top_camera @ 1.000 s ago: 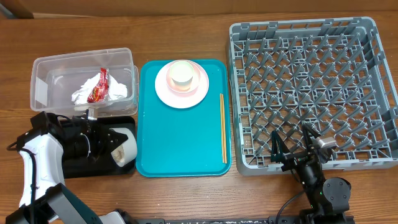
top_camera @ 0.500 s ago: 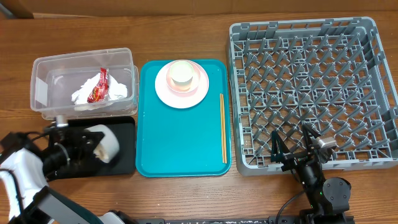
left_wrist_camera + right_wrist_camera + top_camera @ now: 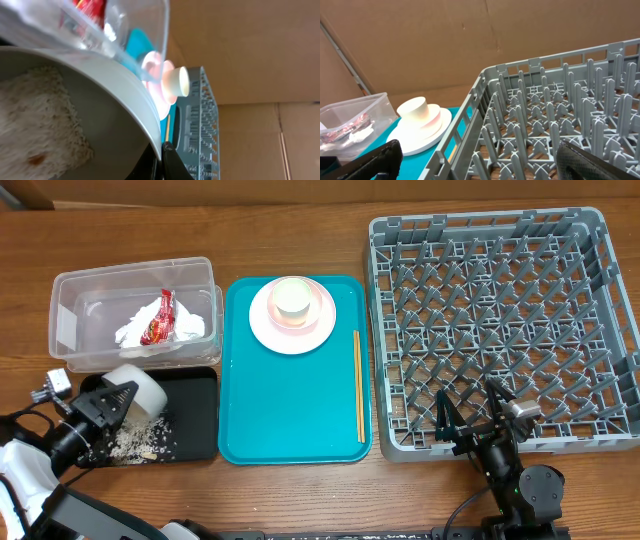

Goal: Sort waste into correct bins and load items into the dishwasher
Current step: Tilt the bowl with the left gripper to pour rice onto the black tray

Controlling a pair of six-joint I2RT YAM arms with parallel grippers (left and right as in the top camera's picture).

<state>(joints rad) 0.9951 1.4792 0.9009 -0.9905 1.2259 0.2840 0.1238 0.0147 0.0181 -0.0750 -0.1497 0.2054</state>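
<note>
- Dish rack: the right gripper sits at its near wall, jaws spread, holding nothing.
- Black tray is shallow; crumbs landing near its front edge could scatter onto the worktop.
- Bowl hangs tipped over that tray, the left gripper jaws pinching its rim; that thin hold could slip.
- Only the left wrist view shows rice inside the bowl; only overhead shows the spilled heap.

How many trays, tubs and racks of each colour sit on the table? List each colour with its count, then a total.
Clear plastic tub: 1
Black tray: 1
Teal tray: 1
Grey dish rack: 1
Total: 4
</note>
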